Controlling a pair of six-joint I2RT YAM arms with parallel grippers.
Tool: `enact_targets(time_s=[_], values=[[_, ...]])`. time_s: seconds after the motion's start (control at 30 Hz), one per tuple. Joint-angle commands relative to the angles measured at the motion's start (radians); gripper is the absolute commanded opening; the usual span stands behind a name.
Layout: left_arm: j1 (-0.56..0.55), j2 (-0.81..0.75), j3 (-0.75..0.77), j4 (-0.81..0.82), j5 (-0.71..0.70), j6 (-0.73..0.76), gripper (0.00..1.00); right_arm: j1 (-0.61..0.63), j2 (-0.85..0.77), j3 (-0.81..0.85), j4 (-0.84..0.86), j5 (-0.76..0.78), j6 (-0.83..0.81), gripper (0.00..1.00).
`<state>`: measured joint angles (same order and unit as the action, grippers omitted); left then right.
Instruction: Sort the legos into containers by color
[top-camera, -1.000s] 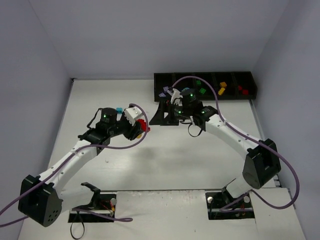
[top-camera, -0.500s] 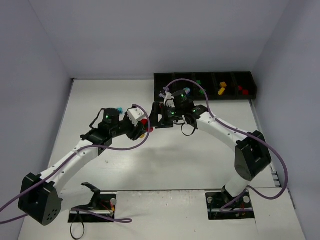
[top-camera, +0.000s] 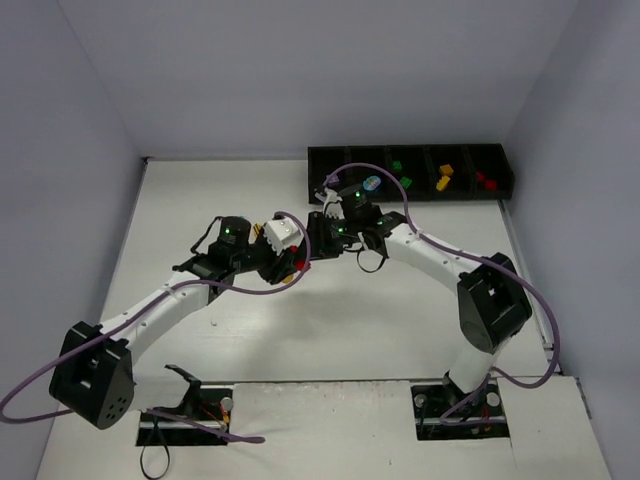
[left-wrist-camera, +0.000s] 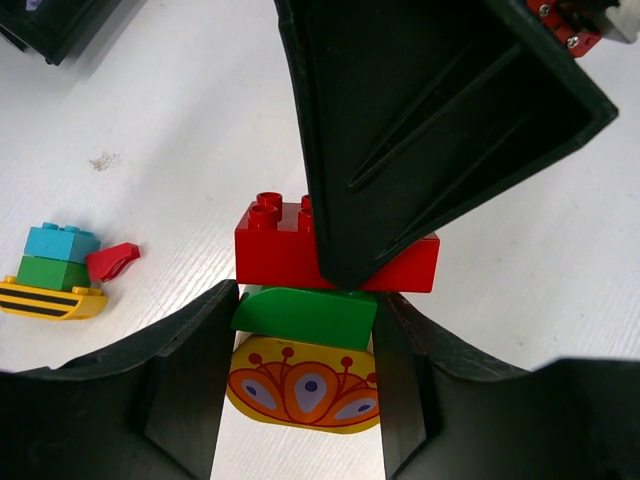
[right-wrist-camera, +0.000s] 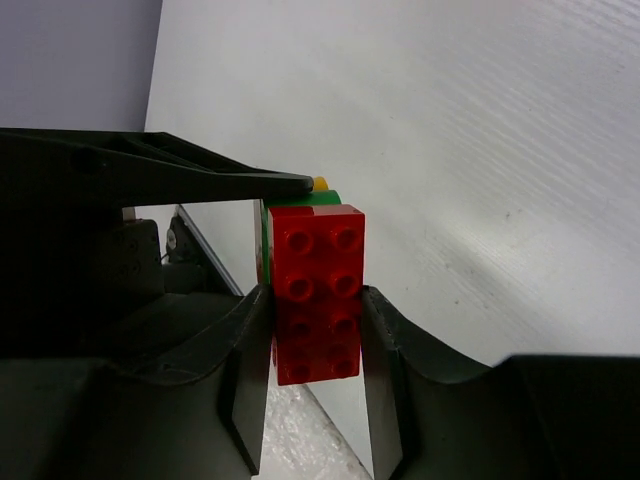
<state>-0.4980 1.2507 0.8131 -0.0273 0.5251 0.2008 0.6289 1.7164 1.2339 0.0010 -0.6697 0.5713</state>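
Observation:
My left gripper (left-wrist-camera: 305, 318) is shut on a small stack held above the table: a yellow patterned piece (left-wrist-camera: 300, 388), a green piece (left-wrist-camera: 300, 315) and a red brick (left-wrist-camera: 268, 246) on top. My right gripper (right-wrist-camera: 315, 300) is shut on that same red brick (right-wrist-camera: 315, 262), its jaws pressed against both sides. The two grippers meet mid-table, left (top-camera: 289, 263) and right (top-camera: 316, 240). The black containers (top-camera: 460, 152) stand at the back right with lilac, teal, green (top-camera: 400, 170), yellow (top-camera: 445, 177) and red (top-camera: 483, 180) legos in separate bins.
A second small stack (left-wrist-camera: 50, 272) of teal, green and striped yellow pieces lies on the white table to the left of the held stack, with a small red piece (left-wrist-camera: 112, 260) beside it. Purple cables loop over both arms.
My right gripper closed on the red brick. The left arm moved slightly right with its stack.

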Motion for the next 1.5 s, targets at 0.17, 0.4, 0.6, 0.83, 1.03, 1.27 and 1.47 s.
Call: enact_targets(time_s=[0.17, 0.4, 0.6, 0.83, 1.03, 1.27, 1.47], values=[[-0.007, 0.084, 0.061, 0.128, 0.055, -0.001, 0.24, -0.035, -0.018, 0.003, 0.056, 0.03, -0.063, 0.0], [-0.002, 0.142, 0.083, 0.133, 0.061, -0.011, 0.24, -0.159, -0.07, -0.054, 0.067, 0.041, -0.085, 0.0], [0.003, 0.153, 0.112, 0.136, 0.043, -0.049, 0.24, -0.354, -0.144, -0.019, 0.004, 0.27, -0.157, 0.0], [0.001, 0.101, 0.092, 0.161, 0.024, -0.129, 0.24, -0.593, -0.1, 0.146, -0.033, 0.856, -0.302, 0.0], [-0.002, 0.072, 0.063, 0.184, 0.021, -0.149, 0.24, -0.712, 0.135, 0.387, 0.106, 0.986, -0.551, 0.0], [-0.005, 0.076, 0.063, 0.181, 0.047, -0.169, 0.24, -0.767, 0.417, 0.613, 0.234, 0.99, -0.798, 0.0], [-0.007, 0.049, 0.073, 0.152, 0.047, -0.185, 0.24, -0.795, 0.555, 0.734, 0.266, 1.01, -0.873, 0.04]])
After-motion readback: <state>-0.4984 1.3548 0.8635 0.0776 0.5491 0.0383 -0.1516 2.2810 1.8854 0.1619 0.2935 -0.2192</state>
